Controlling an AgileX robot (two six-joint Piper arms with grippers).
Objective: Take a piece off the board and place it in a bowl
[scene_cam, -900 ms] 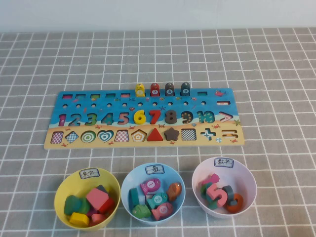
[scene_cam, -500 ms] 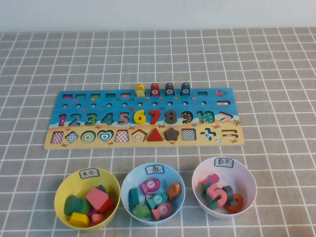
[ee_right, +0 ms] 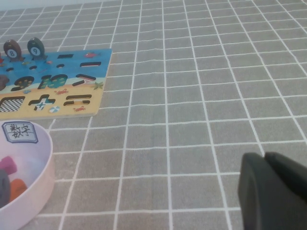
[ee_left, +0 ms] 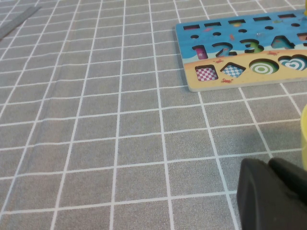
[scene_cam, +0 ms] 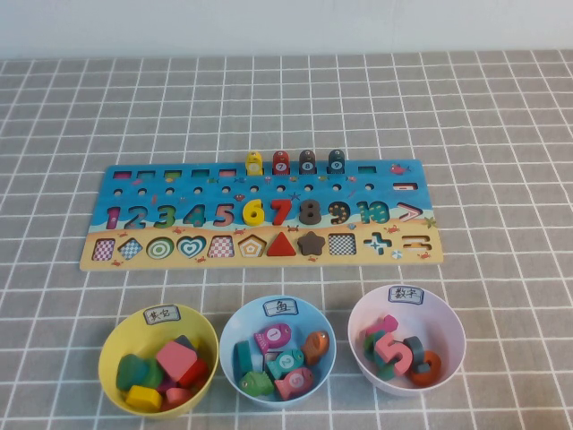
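We see the board (scene_cam: 260, 215) lying flat on the grey checked cloth, its long side facing us, with three bowls lined up just in front of it so that each is a short carry from the slots. Four fish pieces stand upright in the slots along the board's far edge: a yellow fish (scene_cam: 254, 163), a red fish (scene_cam: 280, 162), a dark brown fish (scene_cam: 307, 161) and, last on the right, the teal-green piece (scene_cam: 336, 160) that the task wants; standing on end, it offers its two flat sides to a pinch from above. The light blue bowl (scene_cam: 309, 312) sits in the middle of the row, labelled on its far rim and already holding several fish, which suggests to us that it is the sorting place for this kind; the yellow bowl (scene_cam: 112, 336) on the left holds shapes and the pale pink bowl (scene_cam: 448, 318) on the right holds numbers. Neither arm shows in the high view. The left gripper (ee_left: 276, 194) hangs low over bare cloth near the board's left end, and its fingers are shut on nothing. The right gripper (ee_right: 273, 189) waits over cloth beside the pink bowl, clenched and empty. We judge the pick has not yet begun, and the right arm lies nearer the piece.
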